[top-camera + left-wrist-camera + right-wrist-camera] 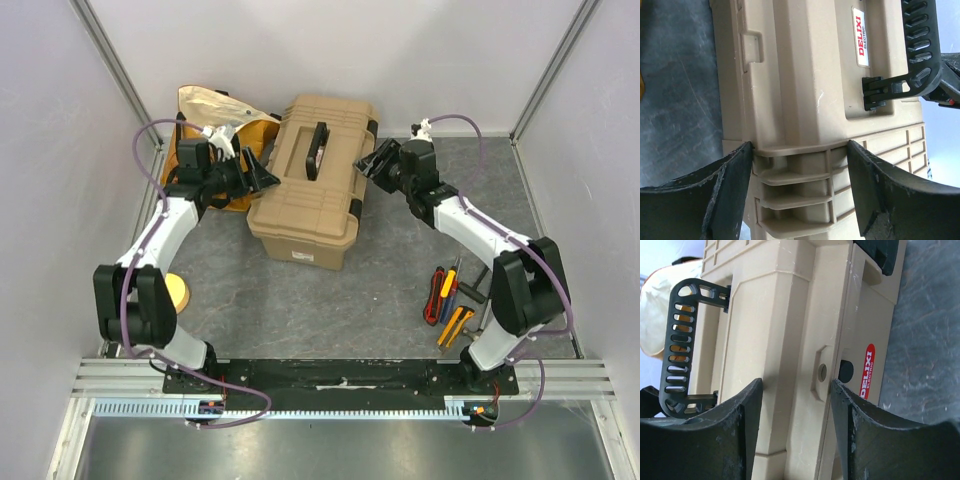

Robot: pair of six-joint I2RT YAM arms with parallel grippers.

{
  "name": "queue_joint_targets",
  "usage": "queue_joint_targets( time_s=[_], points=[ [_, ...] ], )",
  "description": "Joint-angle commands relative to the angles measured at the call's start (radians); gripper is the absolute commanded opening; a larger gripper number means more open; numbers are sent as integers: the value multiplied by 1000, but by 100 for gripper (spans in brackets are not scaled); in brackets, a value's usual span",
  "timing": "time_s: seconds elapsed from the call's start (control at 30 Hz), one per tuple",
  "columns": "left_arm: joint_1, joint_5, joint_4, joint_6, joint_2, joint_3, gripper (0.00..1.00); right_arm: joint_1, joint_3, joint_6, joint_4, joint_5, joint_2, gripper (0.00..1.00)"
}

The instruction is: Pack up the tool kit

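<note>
The tool kit (312,185) is a tan ribbed box with its lid down and a black handle (317,150) on top. It stands at the back middle of the table. My left gripper (262,170) is at its left side. In the left wrist view both fingers (735,175) press against the ends of a ribbed ledge (800,150) on the box. My right gripper (372,160) is at the box's right side. Its jaws straddle the lid's raised edge with the lock eye (822,371), and there is still a gap on the inner side. Loose hand tools (447,295) with red, yellow and black handles lie on the table at the right.
An orange-yellow cloth bag (215,125) sits behind the left gripper, against the left wall. A round orange object (178,293) lies by the left arm's base. White walls close the table on three sides, and grey tabletop (330,300) lies in front of the box.
</note>
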Motion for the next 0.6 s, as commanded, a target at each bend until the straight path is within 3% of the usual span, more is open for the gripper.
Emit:
queue_joint_targets(
  time_s=[0.0, 0.07, 0.23, 0.43, 0.57],
  points=[
    [-75, -4, 28, -10, 97, 106, 68, 49, 80, -7, -59, -88, 80, 62],
    [-73, -57, -15, 11, 111, 158, 68, 24, 95, 2, -73, -82, 68, 69],
    [-50, -166, -89, 39, 81, 234, 77, -77, 36, 48, -85, -105, -24, 98],
    [-30, -225, -105, 34, -16, 239, 83, -149, -107, 81, -78, -186, -178, 98],
    [-30, -224, -105, 15, -74, 209, 84, -154, -255, 226, 46, -271, -244, 98]
  ],
)
